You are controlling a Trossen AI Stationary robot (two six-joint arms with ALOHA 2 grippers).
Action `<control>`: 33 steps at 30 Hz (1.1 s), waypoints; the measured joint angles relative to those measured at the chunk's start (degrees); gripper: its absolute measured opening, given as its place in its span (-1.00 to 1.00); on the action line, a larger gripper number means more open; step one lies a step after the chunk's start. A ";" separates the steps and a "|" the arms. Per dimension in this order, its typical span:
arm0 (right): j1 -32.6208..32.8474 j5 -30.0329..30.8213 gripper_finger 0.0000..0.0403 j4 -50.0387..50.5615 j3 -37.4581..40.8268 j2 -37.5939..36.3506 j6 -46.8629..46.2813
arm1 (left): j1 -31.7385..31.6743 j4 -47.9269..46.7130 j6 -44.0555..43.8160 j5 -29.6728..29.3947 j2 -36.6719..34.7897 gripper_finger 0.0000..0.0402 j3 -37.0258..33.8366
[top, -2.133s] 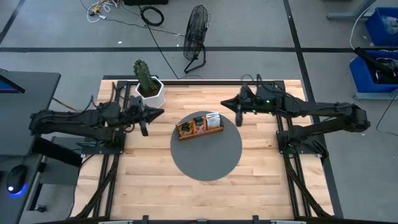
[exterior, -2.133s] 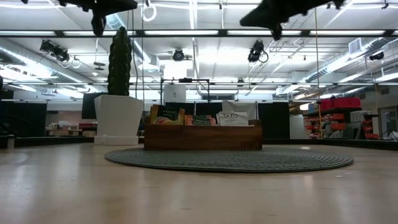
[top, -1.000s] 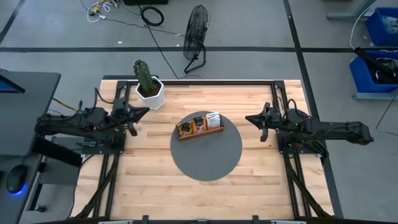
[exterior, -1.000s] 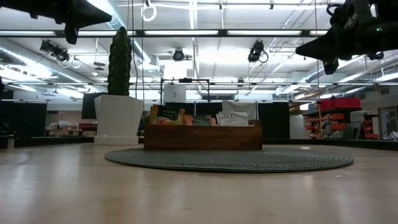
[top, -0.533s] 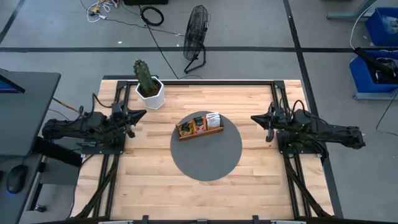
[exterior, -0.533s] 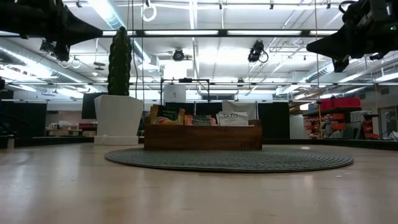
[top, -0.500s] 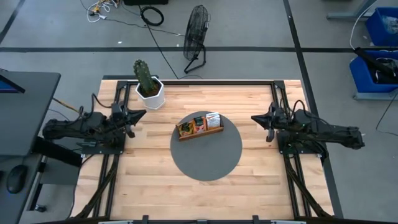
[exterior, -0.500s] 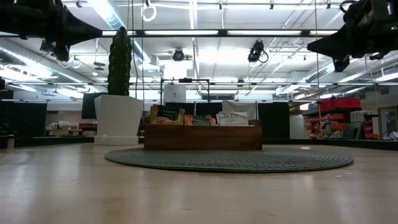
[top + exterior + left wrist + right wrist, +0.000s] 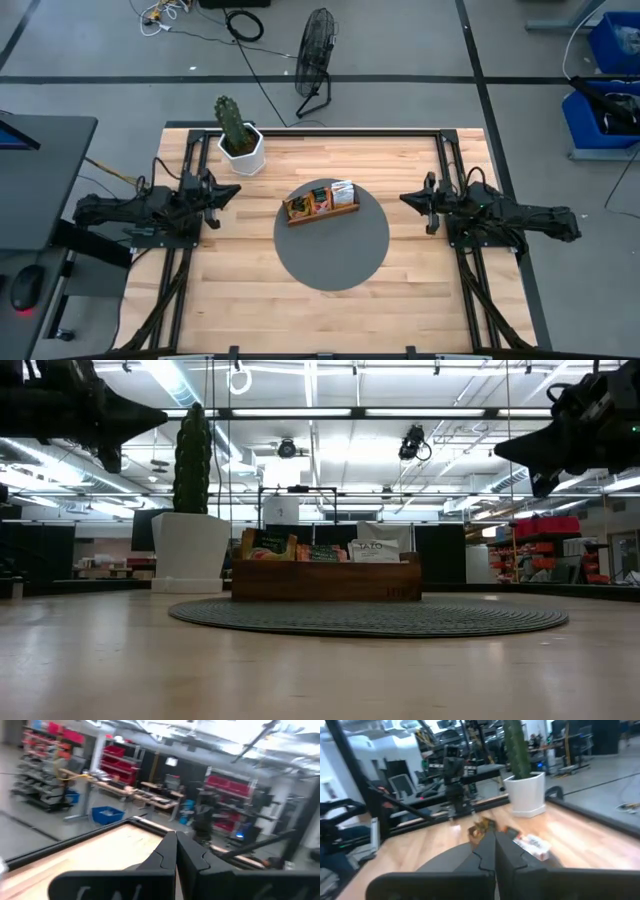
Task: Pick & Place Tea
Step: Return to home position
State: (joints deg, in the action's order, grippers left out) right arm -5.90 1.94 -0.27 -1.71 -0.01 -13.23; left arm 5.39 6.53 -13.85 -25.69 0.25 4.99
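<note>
Wood tray [image 9: 323, 216] holds tea [image 9: 318, 198]; left gripper [image 9: 228, 191] retracted to 9, right gripper [image 9: 406, 199] to 3, both closed, empty; job prob. done.

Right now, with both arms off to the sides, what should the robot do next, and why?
Probably just park both arms at rest. The tea bags stand in the wooden tray, none lies loose on the table, and the left gripper and right gripper are shut, empty, well clear of it.
</note>
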 joint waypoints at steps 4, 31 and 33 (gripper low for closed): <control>0.01 -2.52 -1.00 -0.12 0.86 0.25 -0.46 | 0.00 0.79 -0.13 2.87 0.00 -0.99 -1.46; 0.01 -2.41 -0.94 -0.18 0.82 0.66 -1.04 | -0.13 -2.64 5.67 2.87 1.24 -0.99 -4.41; 0.01 -2.41 -0.90 -0.18 0.80 0.66 -1.39 | -0.16 -2.72 2.98 1.95 1.38 -0.97 -4.43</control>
State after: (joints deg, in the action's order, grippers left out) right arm -5.89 -0.47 -0.45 -0.90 0.64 -14.62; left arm 5.23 3.81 -10.87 -23.73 1.63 0.56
